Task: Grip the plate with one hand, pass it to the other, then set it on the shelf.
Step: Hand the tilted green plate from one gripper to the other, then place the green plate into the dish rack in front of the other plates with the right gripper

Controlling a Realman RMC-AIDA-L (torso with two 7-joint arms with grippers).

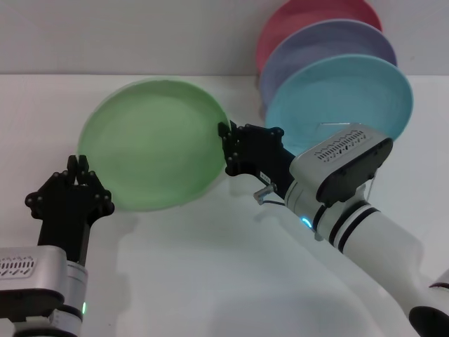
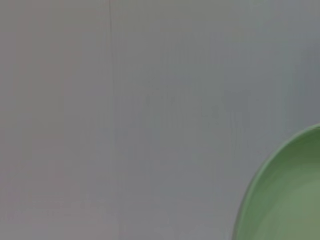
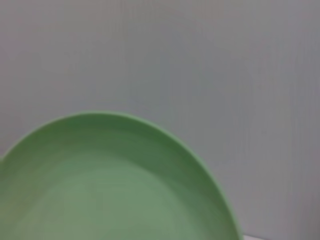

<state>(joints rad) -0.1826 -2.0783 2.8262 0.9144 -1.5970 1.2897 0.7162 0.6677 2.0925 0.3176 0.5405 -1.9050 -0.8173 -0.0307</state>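
Light green plastic fills the middle-left of the head view: the plate (image 1: 151, 144) is held up off the white table (image 1: 210, 281), tilted so its hollow face looks toward the camera. The right gripper (image 1: 228, 149) pinches the plate's right rim, its black fingers closed on the edge. The left gripper (image 1: 78, 170) sits at the plate's lower-left edge, fingers drawn close together on the rim.

Judging by this, the pick-up is done and the hand-over is under way but not finished, since both grippers still have the plate. The release by the left gripper and the placing on the shelf are left.

At the far right, 3 other plates stand on edge: a cyan plate (image 1: 340, 98) nearest, a purple plate (image 1: 330, 42) behind it, and a pink plate (image 1: 302, 17) farthest. The shelf (image 1: 344, 126) is almost wholly hidden; only a thin wire loop shows. Both wrist views show just part of the green plate against a grey wall (image 3: 200, 60), with no fingers visible.
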